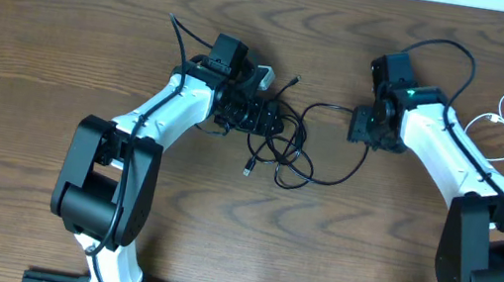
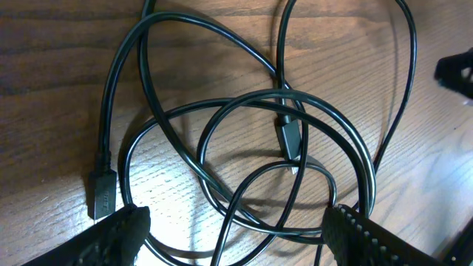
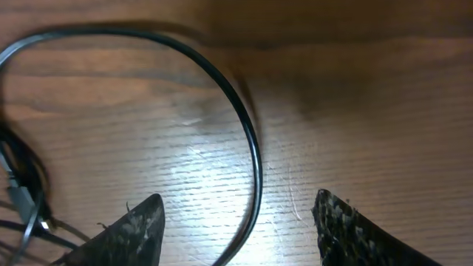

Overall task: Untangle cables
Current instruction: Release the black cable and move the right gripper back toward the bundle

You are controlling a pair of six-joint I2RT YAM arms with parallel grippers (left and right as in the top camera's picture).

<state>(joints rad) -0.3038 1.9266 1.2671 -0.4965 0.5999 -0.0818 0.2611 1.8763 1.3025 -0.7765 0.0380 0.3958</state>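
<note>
1. Left hand (image 2: 236, 233) fingers (image 2: 122, 229): closest to the left wrist lens, at the lower frame edge. Spread wide, pinching nothing, poised low over the black cables (image 2: 107, 118).
2. Black cables: heaped in overlapping loops on the counter (image 2: 59, 44), about midway between its left and right edges and toward the far edge. Too many crossings to tell which cord runs over which.
3. Plugs in the left wrist view: one black plug (image 2: 103, 193) flat on the counter, just beside the left-side finger. Second plug (image 2: 290, 137) inside the loops, lying across a crossing strand.
4. Overhead view: left hand (image 1: 242, 110) at the left side of the black cables (image 1: 276, 145), overlapping the heap's edge. Loose plug end (image 1: 248, 168) pointing toward the near edge.
5. Right hand (image 3: 236, 222): spread, pinching nothing. Fingers (image 3: 140, 222) set to either side of a single black strand (image 3: 255, 162) that curves flat along the counter, with a clear gap on both sides.
6. Overhead view: right hand (image 1: 366, 128) to the right of the heap, apart from it, met only by that one strand arching across.
7. White cable (image 1: 493, 119): loosely coiled near the right edge, toward the far right corner. Just beside the right arm (image 1: 451, 151), well apart from the black cables and from both hands.
</note>
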